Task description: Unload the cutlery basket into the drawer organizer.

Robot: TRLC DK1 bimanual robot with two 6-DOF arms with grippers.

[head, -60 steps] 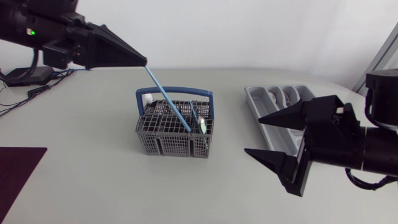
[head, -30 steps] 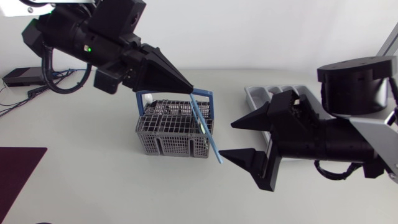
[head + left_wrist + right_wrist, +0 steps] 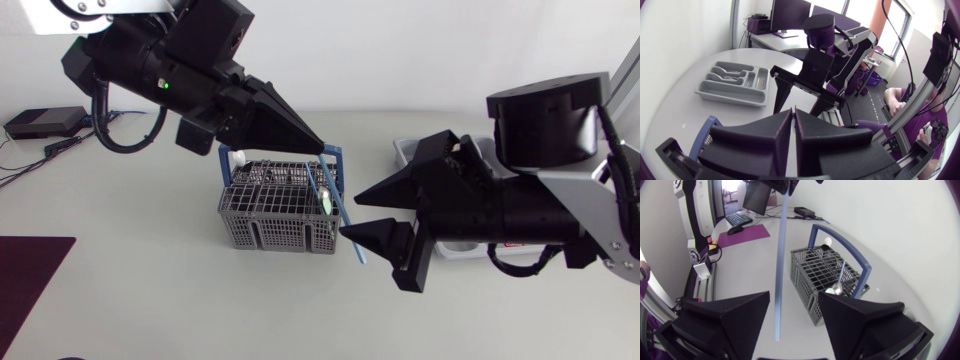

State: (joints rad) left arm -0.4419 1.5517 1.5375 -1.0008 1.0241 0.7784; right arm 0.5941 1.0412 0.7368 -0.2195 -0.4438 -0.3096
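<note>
Head view: pinches blue utensil (image 3: 341, 212) by its top in closed left claw (image 3: 319, 151), hangs it slanted inside wide-open, empty right claw (image 3: 350, 216), just beside basket (image 3: 268, 216) on desk (image 3: 150, 262).

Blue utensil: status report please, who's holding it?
Left gripper shut on blue utensil, clear of basket. Right gripper open around its lower end. Nothing in the way.

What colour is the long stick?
The long stick is light blue; the right wrist view shows it best.
</note>
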